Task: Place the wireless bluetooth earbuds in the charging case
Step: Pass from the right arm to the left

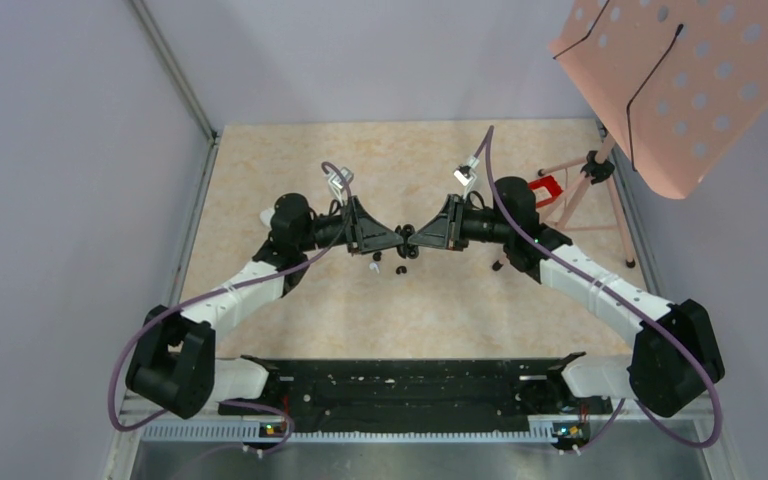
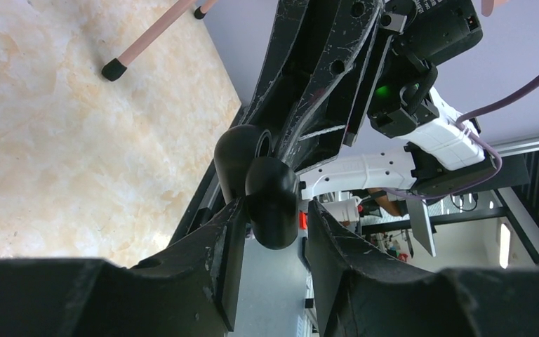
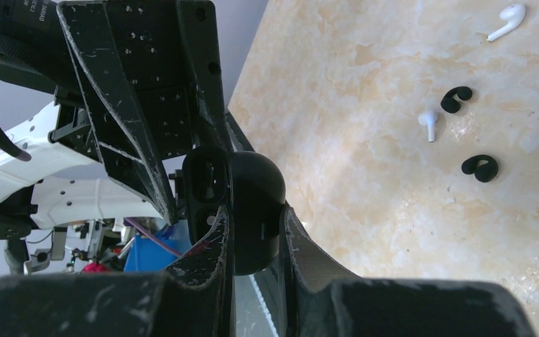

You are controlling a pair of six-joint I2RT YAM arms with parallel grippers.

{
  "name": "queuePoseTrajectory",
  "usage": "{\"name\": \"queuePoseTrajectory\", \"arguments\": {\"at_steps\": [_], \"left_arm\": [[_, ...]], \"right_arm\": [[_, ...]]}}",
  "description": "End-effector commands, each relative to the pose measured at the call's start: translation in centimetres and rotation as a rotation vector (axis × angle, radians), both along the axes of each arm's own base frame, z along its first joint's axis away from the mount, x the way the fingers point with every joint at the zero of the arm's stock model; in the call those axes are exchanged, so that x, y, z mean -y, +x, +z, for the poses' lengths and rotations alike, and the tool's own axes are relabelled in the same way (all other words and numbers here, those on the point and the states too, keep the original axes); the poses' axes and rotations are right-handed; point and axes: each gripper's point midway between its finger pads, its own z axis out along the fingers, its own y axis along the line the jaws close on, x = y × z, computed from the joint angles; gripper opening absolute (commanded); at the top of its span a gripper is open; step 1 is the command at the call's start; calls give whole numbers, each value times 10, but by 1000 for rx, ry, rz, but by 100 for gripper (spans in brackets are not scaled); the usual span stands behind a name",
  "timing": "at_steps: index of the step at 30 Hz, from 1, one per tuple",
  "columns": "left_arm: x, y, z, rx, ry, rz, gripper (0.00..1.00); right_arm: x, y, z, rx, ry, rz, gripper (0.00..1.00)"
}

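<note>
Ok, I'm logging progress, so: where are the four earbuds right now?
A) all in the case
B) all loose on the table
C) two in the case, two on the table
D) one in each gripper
B: the right wrist view shows both white earbuds and both black earbuds lying on the table.

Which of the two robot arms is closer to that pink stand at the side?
Right. The pink stand has its legs planted just beside the right arm, on that arm's outer side. The left arm reaches in from the opposite side of the table.
</note>
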Motion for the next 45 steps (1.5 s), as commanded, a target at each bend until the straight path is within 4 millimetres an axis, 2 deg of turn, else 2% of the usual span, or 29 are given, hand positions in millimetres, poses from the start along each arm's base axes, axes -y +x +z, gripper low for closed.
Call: {"name": "queuePoseTrajectory", "arguments": {"at_steps": [1,10,15,21,23,26,37,45], "left_arm": [[3,-3,12,65,-35,-23,43],[5,-3,10,57,-31,-27,41],[5,0,5,46,-14,-16,59],[4,9,3,87,107,63,68],[6,10,9,114,139,87,74],[8,14,10,136,196,128,77],[15,16,-13,133,400,164,71],[1,18,-16,148,474,226,63]], "right_arm": [[0,6,14,48,31,1,0],[0,5,15,50,32,-1,0],[1,4,16,51,29,-1,0],[3,6,16,57,11,-11,0],[3,6,16,55,7,-12,0],[2,7,18,55,8,-10,0],[3,8,19,58,1,-14,0],[4,8,18,58,-3,-22,0]]}}
